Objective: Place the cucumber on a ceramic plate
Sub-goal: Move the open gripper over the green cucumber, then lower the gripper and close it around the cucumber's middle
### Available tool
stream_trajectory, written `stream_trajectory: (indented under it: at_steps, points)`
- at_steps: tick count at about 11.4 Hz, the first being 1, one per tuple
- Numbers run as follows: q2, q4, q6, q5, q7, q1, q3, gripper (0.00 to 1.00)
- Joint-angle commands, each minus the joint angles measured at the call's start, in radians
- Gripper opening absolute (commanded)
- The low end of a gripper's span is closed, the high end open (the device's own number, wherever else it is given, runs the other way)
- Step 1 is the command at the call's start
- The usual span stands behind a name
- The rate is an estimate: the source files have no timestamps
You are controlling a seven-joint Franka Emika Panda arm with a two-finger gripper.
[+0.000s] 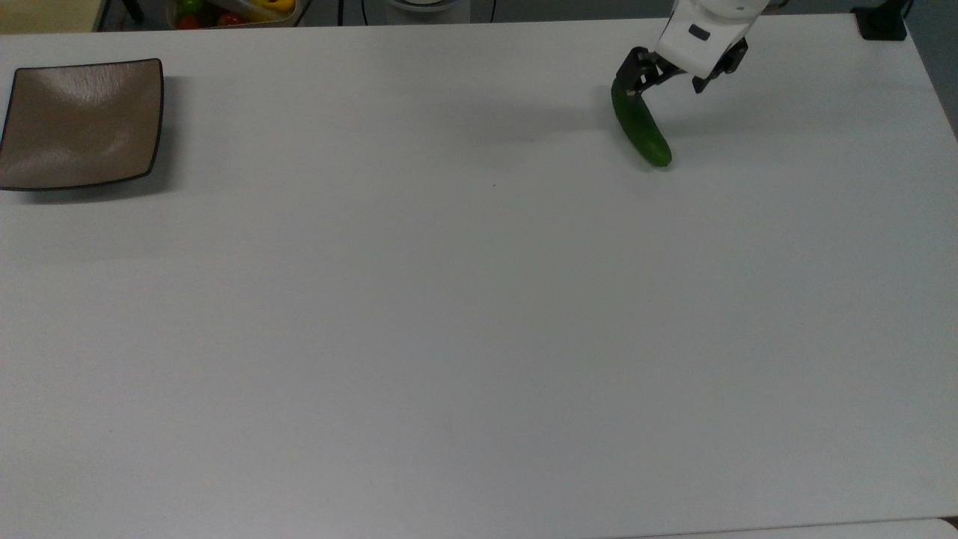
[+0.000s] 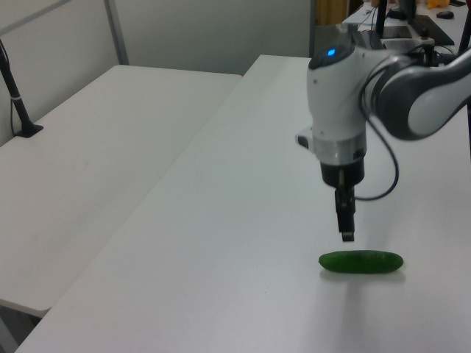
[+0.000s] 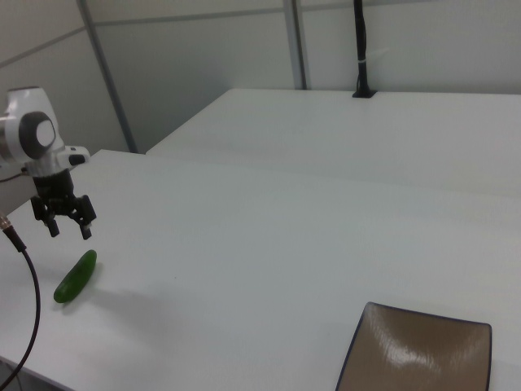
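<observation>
One cucumber [image 1: 641, 123] lies flat on the white surface [image 1: 479, 314], and the gripper [image 1: 663, 81] hangs just above it with its fingers spread, gripping nothing! In the top view one finger covers the cucumber's upper tip. In the left view the fingers line up edge-on above the cucumber [image 2: 360, 261]. The ceramic plate [image 1: 81, 123] sits well apart at the top view's left, its edge cut off there.
</observation>
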State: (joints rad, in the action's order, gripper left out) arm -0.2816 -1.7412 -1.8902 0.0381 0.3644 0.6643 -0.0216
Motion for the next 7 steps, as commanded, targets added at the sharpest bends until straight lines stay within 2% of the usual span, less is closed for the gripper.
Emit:
stream_trajectory:
  at_steps: [1, 3, 5, 7]
  points:
    - [-0.042, -0.043, -0.127, 0.023, 0.039, 0.015, 0.011, 1.0]
    - [-0.068, -0.053, -0.147, 0.023, 0.041, 0.015, 0.009, 1.0]
    - [-0.074, -0.087, -0.159, 0.01, 0.041, 0.006, -0.03, 1.0]
    - [-0.074, -0.118, -0.159, 0.008, 0.038, 0.009, -0.034, 1.0]
